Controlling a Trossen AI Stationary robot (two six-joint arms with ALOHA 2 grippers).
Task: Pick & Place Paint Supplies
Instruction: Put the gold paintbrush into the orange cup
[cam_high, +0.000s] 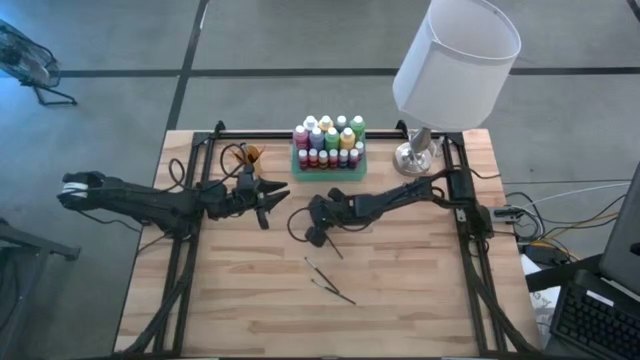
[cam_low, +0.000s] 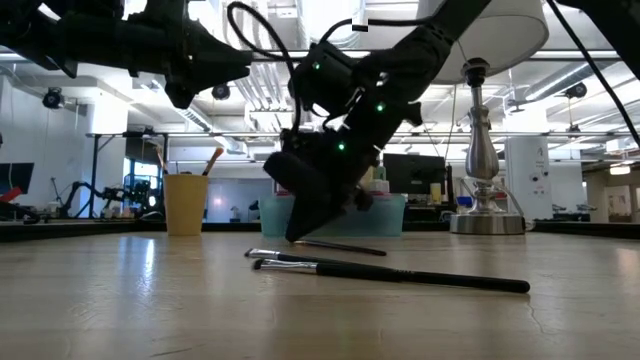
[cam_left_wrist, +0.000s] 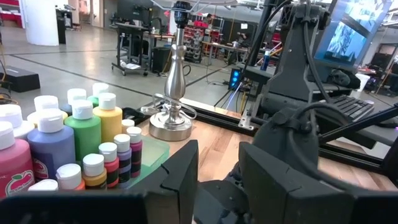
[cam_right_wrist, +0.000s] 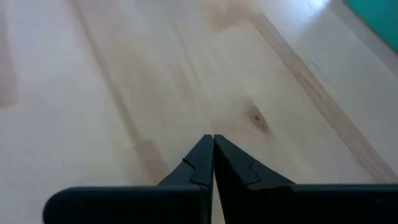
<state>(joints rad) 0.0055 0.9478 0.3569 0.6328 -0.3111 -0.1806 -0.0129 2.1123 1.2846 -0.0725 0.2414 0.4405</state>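
Observation:
Many small paint bottles (cam_high: 328, 140) with pale caps stand in a green tray (cam_high: 298, 172) at the table's far middle, and they show in the left wrist view (cam_left_wrist: 74, 140). Two dark-handled paintbrushes (cam_high: 333, 289) (cam_low: 400, 273) lie flat on the wood. A third brush (cam_low: 345, 246) (cam_high: 333, 248) lies by my right gripper (cam_high: 316, 238) (cam_low: 297, 237), which points down at the table and is shut (cam_right_wrist: 213, 140). My left gripper (cam_high: 266, 203) (cam_left_wrist: 217, 180) hovers open left of the tray, near the orange cup (cam_high: 250, 153). My right gripper has its shut fingertips (cam_right_wrist: 202, 152) down at the table, right at one end of the third brush (cam_low: 310, 242). The wrist view shows no brush between the fingers. Whether they touch or hold that end, I cannot tell.
A lamp with a white shade (cam_high: 455, 60) stands on a metal base (cam_high: 415, 155) at the far right corner. The orange cup (cam_low: 185, 203) holds brushes upright. Black frame rails (cam_high: 190, 190) run along both table sides. Bare wood (cam_high: 250, 300) lies toward the near edge.

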